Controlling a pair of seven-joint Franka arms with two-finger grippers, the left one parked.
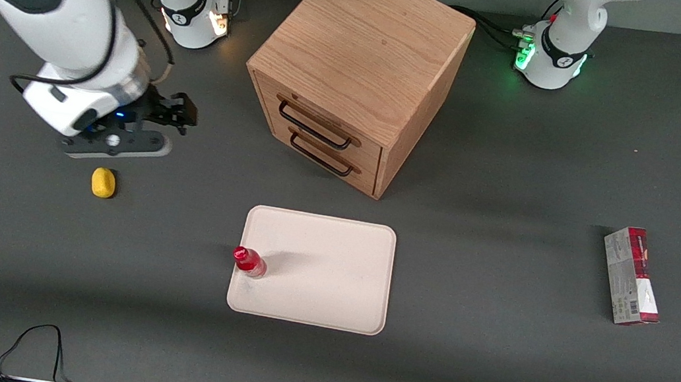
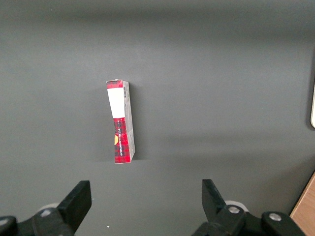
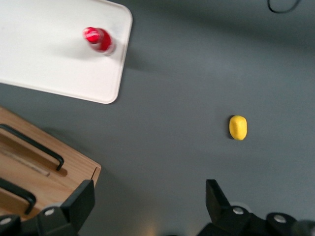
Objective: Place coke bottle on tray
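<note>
The coke bottle (image 1: 248,261), small and red with a red cap, stands upright on the cream tray (image 1: 328,276), close to the tray's edge toward the working arm's end. It also shows in the right wrist view (image 3: 98,40) on the tray (image 3: 44,54). My right gripper (image 1: 173,113) is open and empty, raised above the table near the working arm's end, farther from the front camera than the tray and well apart from the bottle. Its fingers (image 3: 78,201) stand wide apart over bare table.
A wooden drawer cabinet (image 1: 357,73) with two dark handles stands farther from the camera than the tray. A yellow lump (image 1: 103,182) lies near my gripper. A red-and-grey carton (image 1: 632,275) lies toward the parked arm's end. A black cable (image 1: 35,348) lies at the table's near edge.
</note>
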